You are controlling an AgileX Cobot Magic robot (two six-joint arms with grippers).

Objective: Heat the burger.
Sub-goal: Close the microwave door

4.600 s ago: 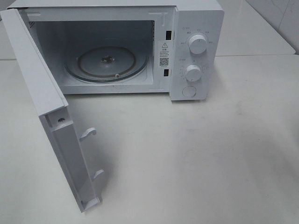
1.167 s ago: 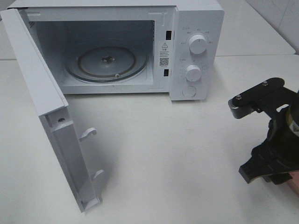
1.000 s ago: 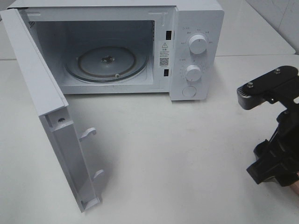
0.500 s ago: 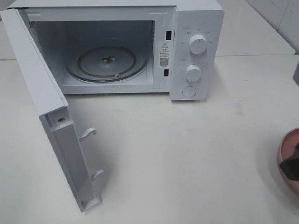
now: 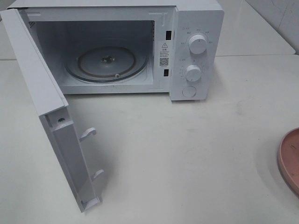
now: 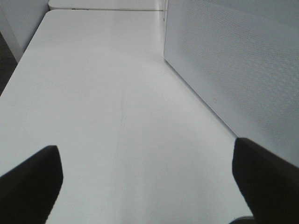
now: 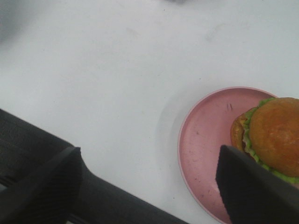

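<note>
A white microwave (image 5: 140,46) stands at the back of the white table (image 5: 187,154), its door (image 5: 51,112) swung wide open. Inside, the glass turntable (image 5: 106,63) lies bare. Two knobs (image 5: 197,45) sit above a round button (image 5: 188,91). A pink plate (image 5: 290,158) shows at the table's edge; no gripper is in view.

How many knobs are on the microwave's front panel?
2. The upper knob sits near the top of the control panel; the lower knob is directly below it, above a round button.
</note>
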